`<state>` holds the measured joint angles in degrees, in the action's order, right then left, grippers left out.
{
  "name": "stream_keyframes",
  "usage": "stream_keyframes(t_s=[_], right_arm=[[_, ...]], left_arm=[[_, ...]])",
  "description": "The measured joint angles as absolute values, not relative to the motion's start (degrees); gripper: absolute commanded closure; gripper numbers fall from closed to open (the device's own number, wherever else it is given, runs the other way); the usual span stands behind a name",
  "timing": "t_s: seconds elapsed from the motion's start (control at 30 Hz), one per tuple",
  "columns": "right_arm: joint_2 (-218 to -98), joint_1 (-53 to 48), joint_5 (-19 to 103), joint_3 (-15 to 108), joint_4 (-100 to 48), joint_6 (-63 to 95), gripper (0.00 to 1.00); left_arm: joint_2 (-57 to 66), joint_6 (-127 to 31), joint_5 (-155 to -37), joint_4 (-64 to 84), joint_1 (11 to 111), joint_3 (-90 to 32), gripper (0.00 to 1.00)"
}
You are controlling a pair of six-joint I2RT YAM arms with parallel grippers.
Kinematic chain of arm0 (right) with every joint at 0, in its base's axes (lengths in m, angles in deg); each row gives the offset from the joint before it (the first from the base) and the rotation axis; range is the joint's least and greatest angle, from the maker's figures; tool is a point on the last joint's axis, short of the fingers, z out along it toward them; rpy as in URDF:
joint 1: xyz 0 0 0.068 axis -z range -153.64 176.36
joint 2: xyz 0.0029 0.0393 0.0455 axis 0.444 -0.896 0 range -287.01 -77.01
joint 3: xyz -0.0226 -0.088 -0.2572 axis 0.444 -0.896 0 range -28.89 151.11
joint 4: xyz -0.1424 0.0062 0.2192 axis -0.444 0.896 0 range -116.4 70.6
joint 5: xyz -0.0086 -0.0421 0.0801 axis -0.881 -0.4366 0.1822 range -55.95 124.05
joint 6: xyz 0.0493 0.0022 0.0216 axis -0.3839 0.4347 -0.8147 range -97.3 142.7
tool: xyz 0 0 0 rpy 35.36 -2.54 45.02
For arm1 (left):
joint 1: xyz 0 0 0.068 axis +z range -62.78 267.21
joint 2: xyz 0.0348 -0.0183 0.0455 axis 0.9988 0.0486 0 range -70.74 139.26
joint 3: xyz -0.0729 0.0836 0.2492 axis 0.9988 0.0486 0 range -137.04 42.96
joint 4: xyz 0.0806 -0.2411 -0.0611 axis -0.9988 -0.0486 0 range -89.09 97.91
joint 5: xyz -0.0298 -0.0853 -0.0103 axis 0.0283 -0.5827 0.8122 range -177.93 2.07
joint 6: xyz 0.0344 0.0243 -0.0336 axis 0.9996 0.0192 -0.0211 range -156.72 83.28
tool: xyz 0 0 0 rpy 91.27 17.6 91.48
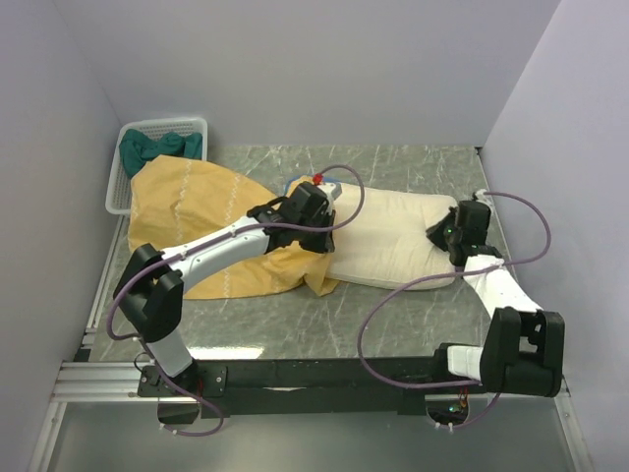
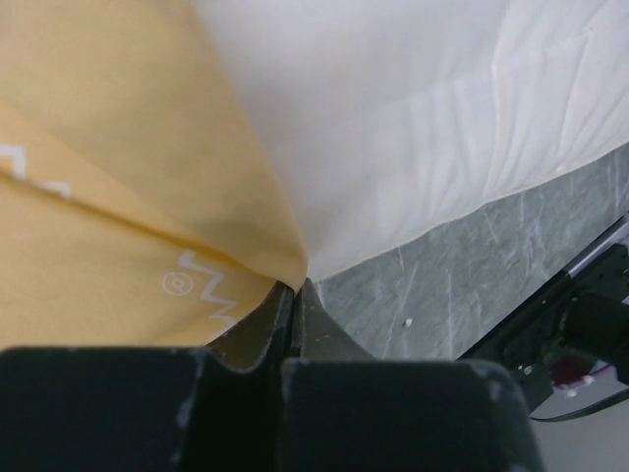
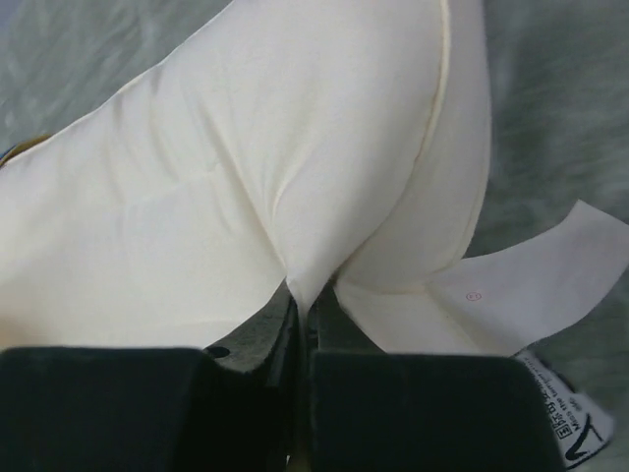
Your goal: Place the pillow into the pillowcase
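The right gripper (image 3: 303, 295) pinches a fold at the right end of the pillow (image 1: 393, 236). The left gripper (image 2: 298, 285) is clamped on the yellow mouth of the pillowcase (image 1: 187, 206), which covers the pillow's left end on the table (image 1: 295, 320). In the far-left corner, a white basket (image 1: 115, 192) holds a green cloth (image 1: 162, 147).
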<state>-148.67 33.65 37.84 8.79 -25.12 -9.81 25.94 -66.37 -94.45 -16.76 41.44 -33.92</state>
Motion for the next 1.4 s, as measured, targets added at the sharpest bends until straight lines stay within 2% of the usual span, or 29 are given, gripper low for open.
stream_keyframes(t_s=[0.07, 0.13, 0.17, 0.2, 0.33, 0.4, 0.53, 0.67, 0.8, 1.07, 1.13, 1.17, 1.3, 1.37, 1.4], right_arm=[[-147.2, 29.4, 38.3, 10.1, -23.1, -9.4, 1.00], [-144.7, 23.9, 37.6, 10.7, -21.2, -8.7, 1.00], [-143.5, 22.2, 37.7, 10.6, -20.7, -8.6, 1.00], [-142.5, 20.7, 38.2, 10.6, -20.3, -8.5, 1.00], [-140.9, 19.8, 38.7, 8.4, -20.1, -8.3, 1.00], [-140.8, 19.9, 38.7, 6.5, -20.0, -8.4, 1.00], [-140.1, 20.0, 38.9, 4.0, -19.4, -8.6, 1.00], [-138.1, 20.0, 39.5, 3.9, -19.3, -8.6, 1.00], [-136.6, 20.0, 39.9, 3.9, -18.7, -8.6, 1.00], [-134.1, 20.0, 40.6, 4.0, -17.6, -8.3, 1.00], [-134.1, 20.0, 41.0, 4.0, -17.6, -8.3, 1.00], [-134.1, 20.0, 41.1, 3.9, -17.6, -8.3, 1.00], [-133.9, 20.0, 41.3, 4.0, -17.5, -8.2, 1.00], [-133.4, 20.0, 41.5, 4.0, -17.0, -8.0, 1.00], [-133.0, 20.0, 41.7, 4.0, -16.7, -7.9, 1.00]], left_arm=[[26.5, -65.8, -94.0, -17.0, 40.2, -34.2, 0.99], [26.6, -65.3, -93.6, -17.4, 39.5, -34.0, 0.92], [26.6, -65.3, -93.2, -17.5, 39.4, -33.7, 0.85], [26.4, -65.3, -92.7, -17.5, 39.3, -33.4, 0.62], [23.6, -66.6, -88.3, -19.7, 39.1, -30.4, 0.41], [21.5, -66.8, -84.8, -21.5, 39.1, -30.0, 0.32], [17.2, -66.9, -74.7, -25.8, 39.0, -33.8, 0.30], [20.9, -64.4, -63.8, -29.6, 39.6, -48.2, 0.35], [30.1, -61.3, -59.0, -30.9, 41.3, -59.2, 0.39], [46.8, -57.9, -58.6, -38.7, 43.6, -58.4, 0.39], [47.8, -57.5, -58.5, -39.8, 43.5, -58.2, 0.44], [47.8, -57.4, -58.2, -39.8, 43.5, -58.2, 0.47], [48.0, -57.5, -56.4, -39.9, 43.4, -58.3, 0.90], [48.0, -57.0, -55.6, -39.9, 43.5, -58.3, 0.99], [48.0, -57.2, -55.3, -40.0, 43.6, -58.4, 0.99]])
